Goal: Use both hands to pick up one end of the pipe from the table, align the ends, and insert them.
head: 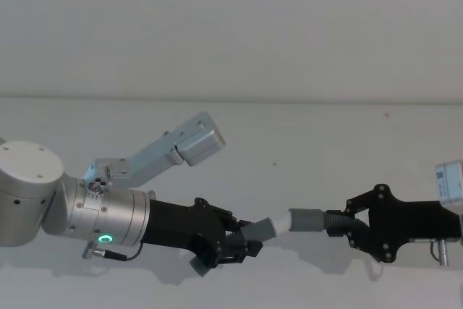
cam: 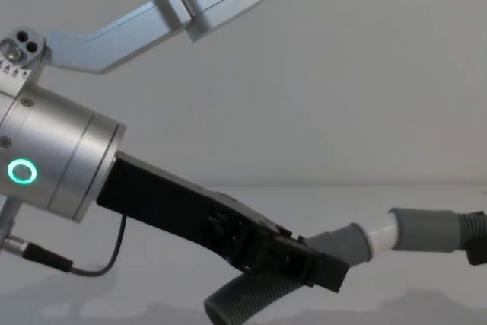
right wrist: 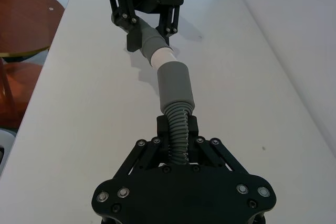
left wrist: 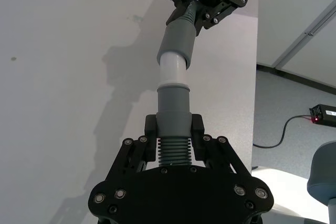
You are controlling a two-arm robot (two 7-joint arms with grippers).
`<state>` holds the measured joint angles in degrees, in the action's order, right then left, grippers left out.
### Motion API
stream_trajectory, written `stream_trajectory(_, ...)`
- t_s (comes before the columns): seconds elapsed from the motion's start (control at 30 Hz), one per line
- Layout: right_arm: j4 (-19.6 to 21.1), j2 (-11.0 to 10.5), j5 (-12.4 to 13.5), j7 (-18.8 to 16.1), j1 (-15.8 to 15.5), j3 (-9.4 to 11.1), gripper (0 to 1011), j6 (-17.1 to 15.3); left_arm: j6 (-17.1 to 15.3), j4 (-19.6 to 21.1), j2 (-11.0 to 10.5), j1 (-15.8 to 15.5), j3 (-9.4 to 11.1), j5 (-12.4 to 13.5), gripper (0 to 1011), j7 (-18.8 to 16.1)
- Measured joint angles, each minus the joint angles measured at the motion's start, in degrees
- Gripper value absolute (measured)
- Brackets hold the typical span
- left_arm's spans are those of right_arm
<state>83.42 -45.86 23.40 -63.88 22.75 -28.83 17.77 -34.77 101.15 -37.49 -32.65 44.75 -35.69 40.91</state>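
Table (head: 304,179): white, bare around the work.
Plug piece (head: 257,232): grey, white tip (head: 278,223), held above the table, pinched at its collar by the left gripper (head: 242,240).
Socket piece (head: 312,220): grey, ribbed hose behind; right gripper (head: 346,226) clamped on the hose.
Joint: tip enters the socket mouth, apparently only partly; white band shows between collars.

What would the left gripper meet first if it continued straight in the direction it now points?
Probably the right gripper's pipe piece: the left gripper holds the white-tipped piece, whose white tip already sits in that grey socket. Behind it is the right gripper.
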Motion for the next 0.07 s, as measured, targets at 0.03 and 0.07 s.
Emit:
stream_trajectory(0.03, 0.0, 0.0, 0.0, 0.0, 0.0, 0.0, 164, 0.0, 0.0, 0.0, 0.0, 0.0, 0.0, 0.0, 367, 0.0)
stream_trajectory(0.07, 0.0, 0.0, 0.0, 0.0, 0.0, 0.0, 164, 0.0, 0.0, 0.0, 0.0, 0.0, 0.0, 0.0, 367, 0.0)
